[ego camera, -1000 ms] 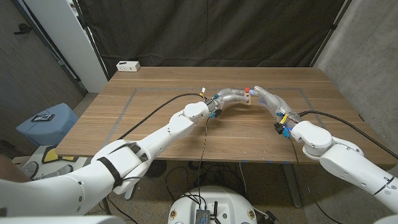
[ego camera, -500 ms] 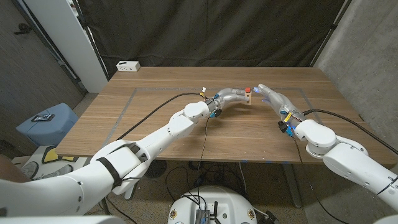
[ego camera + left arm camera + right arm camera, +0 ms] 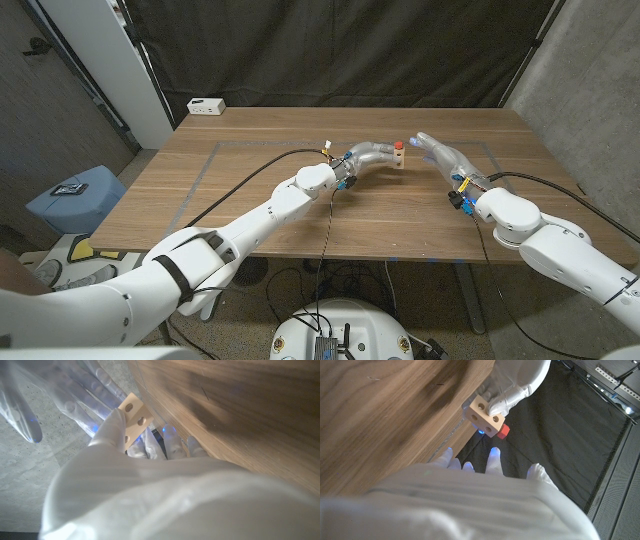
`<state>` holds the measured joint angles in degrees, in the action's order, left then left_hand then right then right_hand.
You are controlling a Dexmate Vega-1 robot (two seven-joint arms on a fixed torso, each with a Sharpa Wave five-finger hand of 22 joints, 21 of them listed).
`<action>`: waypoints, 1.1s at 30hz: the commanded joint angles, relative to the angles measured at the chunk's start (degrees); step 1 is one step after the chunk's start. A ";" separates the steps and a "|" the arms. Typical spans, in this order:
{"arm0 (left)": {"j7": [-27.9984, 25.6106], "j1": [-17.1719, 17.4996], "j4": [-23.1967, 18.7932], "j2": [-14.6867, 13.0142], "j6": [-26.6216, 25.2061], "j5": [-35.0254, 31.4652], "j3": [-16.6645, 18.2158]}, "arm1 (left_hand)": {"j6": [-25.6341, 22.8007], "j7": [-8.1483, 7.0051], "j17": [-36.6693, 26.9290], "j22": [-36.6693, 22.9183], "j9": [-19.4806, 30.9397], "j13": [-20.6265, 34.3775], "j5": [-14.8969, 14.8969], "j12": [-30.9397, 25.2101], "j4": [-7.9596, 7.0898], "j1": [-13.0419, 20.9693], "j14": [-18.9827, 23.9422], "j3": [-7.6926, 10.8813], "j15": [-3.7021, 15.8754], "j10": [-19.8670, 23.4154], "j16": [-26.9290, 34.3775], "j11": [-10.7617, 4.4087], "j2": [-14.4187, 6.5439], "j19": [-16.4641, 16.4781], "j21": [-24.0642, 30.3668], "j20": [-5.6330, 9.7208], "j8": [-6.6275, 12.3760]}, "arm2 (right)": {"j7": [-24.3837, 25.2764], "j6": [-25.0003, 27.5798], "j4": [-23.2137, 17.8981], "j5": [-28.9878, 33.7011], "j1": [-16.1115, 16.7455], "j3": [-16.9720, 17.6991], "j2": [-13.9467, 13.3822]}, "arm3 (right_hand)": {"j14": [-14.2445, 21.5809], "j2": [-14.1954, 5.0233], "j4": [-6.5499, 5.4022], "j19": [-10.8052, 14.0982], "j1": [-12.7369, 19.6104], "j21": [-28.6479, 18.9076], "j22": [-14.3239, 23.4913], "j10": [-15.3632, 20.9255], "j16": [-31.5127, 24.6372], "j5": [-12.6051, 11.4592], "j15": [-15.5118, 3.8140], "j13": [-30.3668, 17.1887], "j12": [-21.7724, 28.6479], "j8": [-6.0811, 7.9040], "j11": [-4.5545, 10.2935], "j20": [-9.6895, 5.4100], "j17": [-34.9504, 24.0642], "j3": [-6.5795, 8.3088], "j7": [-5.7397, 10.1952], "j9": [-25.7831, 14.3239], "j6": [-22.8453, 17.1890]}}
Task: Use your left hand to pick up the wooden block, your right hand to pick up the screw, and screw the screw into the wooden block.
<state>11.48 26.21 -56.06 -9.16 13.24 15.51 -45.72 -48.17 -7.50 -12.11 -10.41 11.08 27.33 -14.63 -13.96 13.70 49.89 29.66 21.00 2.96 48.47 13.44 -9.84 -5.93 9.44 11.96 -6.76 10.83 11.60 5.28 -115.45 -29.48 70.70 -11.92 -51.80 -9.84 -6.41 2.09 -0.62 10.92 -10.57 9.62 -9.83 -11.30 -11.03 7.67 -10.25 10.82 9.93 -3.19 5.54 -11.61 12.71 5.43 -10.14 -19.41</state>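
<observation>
- The wooden block [image 3: 397, 156] sits half buried in the left hand [image 3: 375, 157] — its held faces are covered by the fingers.
- Of the screw [image 3: 504, 430] just a red head shows; its shaft is hidden inside the block.
- The right hand [image 3: 440, 157] — fingertips too small to read from the head view.

One wooden block [image 3: 397, 156], one red screw [image 3: 400, 146], two hands.

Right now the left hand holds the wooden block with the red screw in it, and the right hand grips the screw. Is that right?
Not quite. The right hand holds nothing; in the head view it hangs apart from the screw. The left hand does hold the block.
</observation>
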 commanded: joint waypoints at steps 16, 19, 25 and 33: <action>-1.43 1.85 -4.48 -1.70 -1.79 -0.32 0.02 | -2.27 1.44 -0.24 -0.19 0.07 1.31 -0.33 -0.69 -4.49 -0.46 0.53 4.99 1.18 0.28 0.41 -0.15 -1.54 0.31 0.19 -0.07 0.57 | -2.81 -2.34 2.80 0.25 -2.93 -2.37 0.83 | -4.08 0.14 -0.41 -0.27 -0.94 -0.21 0.11 -1.60 -0.30 -0.22 0.56 -0.19 -0.08 0.16 -0.54 0.05 -0.24 0.04 -0.13 -0.07 0.59; -1.59 2.01 -4.88 -1.87 -1.91 -0.44 -0.03 | -2.11 1.46 -0.23 -0.19 0.07 1.31 -0.33 -0.67 -4.52 -0.52 0.56 4.97 1.21 0.24 0.42 -0.15 -1.52 0.32 0.19 -0.07 0.50 | -2.97 -2.52 2.84 0.30 -3.04 -2.56 0.85 | -4.11 0.15 -0.45 -0.26 -1.03 -0.22 0.11 -1.57 -0.30 -0.23 0.58 -0.19 -0.05 0.24 -0.53 0.06 -0.26 0.01 -0.17 -0.07 0.47; -1.95 2.17 -5.20 -1.93 -2.07 -0.51 -0.02 | -2.24 1.45 -0.22 -0.19 0.08 1.31 -0.32 -0.70 -4.48 -0.48 0.65 4.95 1.23 0.29 0.45 -0.16 -1.47 0.32 0.19 0.00 0.55 | -3.74 -2.55 2.97 0.14 -3.46 -2.86 0.60 | -4.11 0.15 -0.54 -0.26 -1.21 -0.23 0.11 -1.53 -0.33 -0.25 0.58 -0.19 -0.01 0.39 -0.52 0.06 -0.29 -0.02 -0.19 -0.07 0.22; -2.14 2.08 -4.88 -1.68 -2.04 -0.52 -0.06 | -2.22 1.49 -0.24 -0.19 0.07 1.32 -0.31 -0.73 -4.48 -0.48 0.58 4.92 1.25 0.34 0.43 -0.22 -1.43 0.31 0.18 0.02 0.54 | -5.28 -2.31 3.27 -0.08 -4.29 -3.55 0.01 | -4.19 0.16 -0.60 -0.35 -1.35 -0.20 0.11 -1.64 -0.31 -0.28 0.61 -0.19 -0.03 0.44 -0.55 0.05 -0.30 -0.03 -0.23 -0.06 0.18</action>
<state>9.74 28.20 -60.85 -10.91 11.30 15.08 -45.72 -48.17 -7.50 -12.11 -10.55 11.06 27.33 -14.47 -13.96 13.70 49.89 29.66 21.00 2.96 48.25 13.44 -9.82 -5.93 9.43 11.96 -6.76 10.83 7.93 2.86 -112.58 -29.18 67.35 -14.66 -51.22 -9.84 -6.27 1.92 -0.62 9.89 -10.57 9.62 -9.93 -11.30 -11.03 8.10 -10.25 10.81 9.93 -3.28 5.54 -11.60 12.54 5.43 -10.14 -18.81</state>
